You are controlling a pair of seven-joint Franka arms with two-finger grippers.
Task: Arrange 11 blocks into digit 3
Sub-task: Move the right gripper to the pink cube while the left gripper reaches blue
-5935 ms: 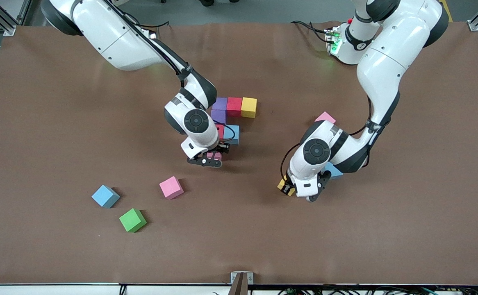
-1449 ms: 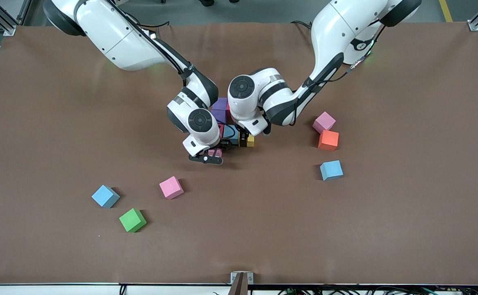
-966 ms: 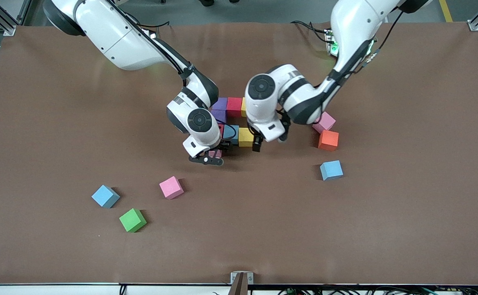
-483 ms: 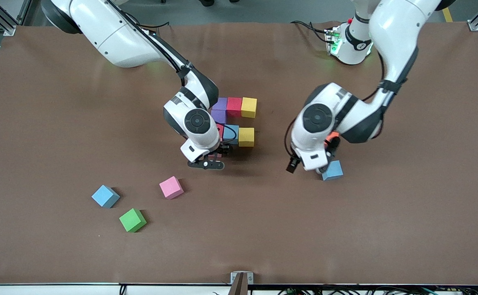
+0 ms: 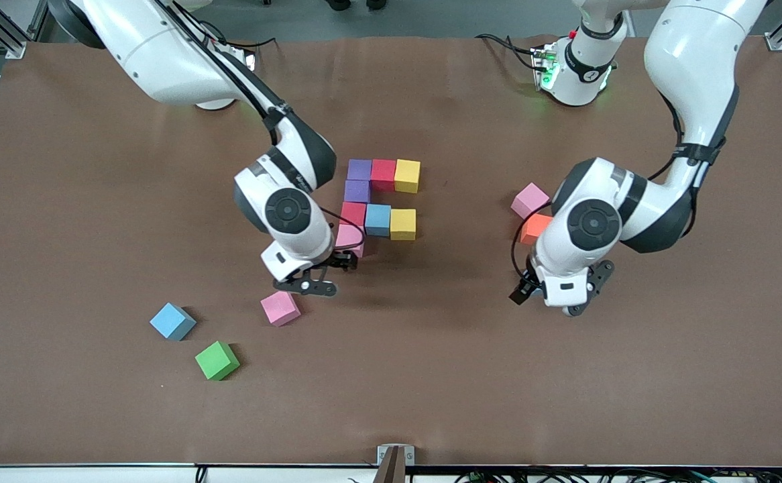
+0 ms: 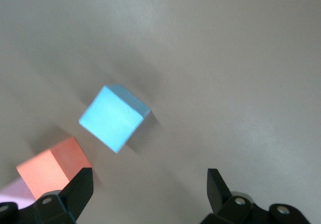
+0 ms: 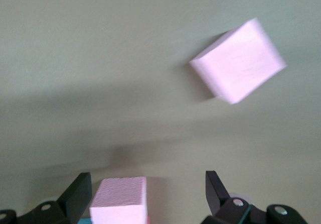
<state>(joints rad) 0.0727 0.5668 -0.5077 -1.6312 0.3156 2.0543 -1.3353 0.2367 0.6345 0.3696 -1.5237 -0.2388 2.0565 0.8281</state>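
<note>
Over the brown tabletop [image 5: 96, 201] both grippers hang, jaws open and empty — right gripper [image 7: 145, 196] above a pink foam cube [image 7: 120, 199], left gripper [image 6: 148, 196] near a light blue foam cube [image 6: 114, 117].

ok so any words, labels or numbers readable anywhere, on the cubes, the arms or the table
No readable text in any view.
Cubes, for example the green cube and the yellow cube: plain faces, no marks.
Left gripper and right gripper: no label legible; the round wrist caps show only a faint emblem, too small to read.
Table: bare brown surface, no print.
</note>
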